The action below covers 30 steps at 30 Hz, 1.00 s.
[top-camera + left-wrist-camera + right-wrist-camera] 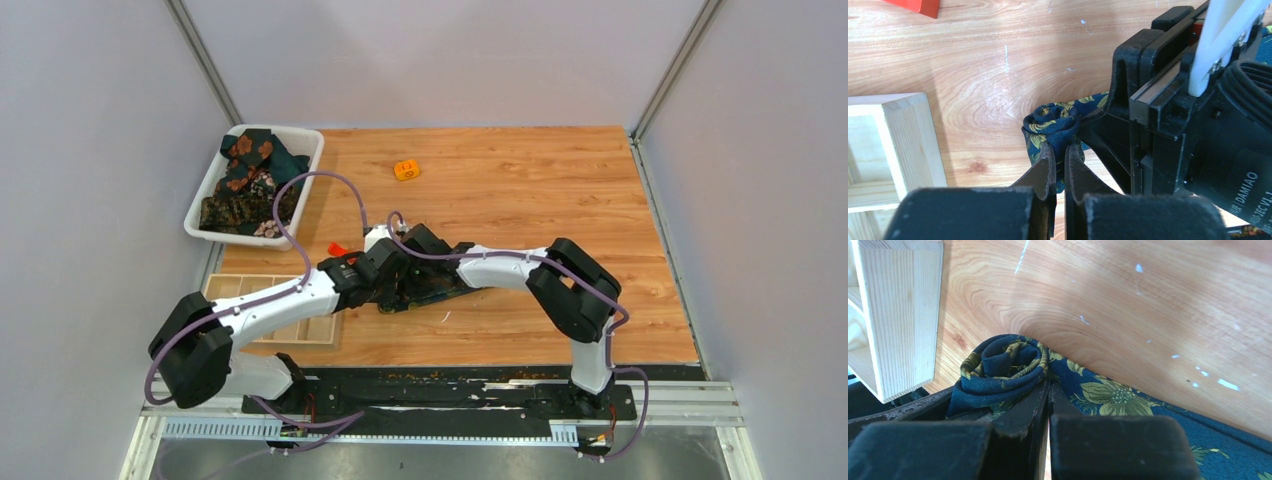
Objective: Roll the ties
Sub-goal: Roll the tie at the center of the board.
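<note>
Pinched rolled end of navy tie [1050, 125] in left end effector [1060, 156], lower centre, keeping coil tight; closed right end effector [1048, 390] braced against coil base, likely preventing unrolling

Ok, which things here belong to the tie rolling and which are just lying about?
Job: navy tie, partly rolled; left gripper and right gripper at its roll; spare ties in the white bin.
Lying about: orange cube; red piece; wooden tray, use unclear.
</note>
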Each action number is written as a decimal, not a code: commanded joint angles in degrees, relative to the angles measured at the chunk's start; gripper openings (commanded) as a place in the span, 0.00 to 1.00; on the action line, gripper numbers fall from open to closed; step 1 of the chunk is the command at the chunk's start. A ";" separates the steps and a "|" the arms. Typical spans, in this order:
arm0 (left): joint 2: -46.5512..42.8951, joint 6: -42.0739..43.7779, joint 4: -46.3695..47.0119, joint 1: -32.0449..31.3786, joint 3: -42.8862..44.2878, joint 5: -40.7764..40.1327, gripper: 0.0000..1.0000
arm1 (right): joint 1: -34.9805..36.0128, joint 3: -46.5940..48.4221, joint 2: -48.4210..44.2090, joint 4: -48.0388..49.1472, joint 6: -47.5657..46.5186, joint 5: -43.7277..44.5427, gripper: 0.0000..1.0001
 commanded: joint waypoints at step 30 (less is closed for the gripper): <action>11.10 -4.61 8.04 -5.43 5.39 -0.87 0.35 | -8.38 -10.98 -18.08 -0.94 -4.09 -0.38 0.26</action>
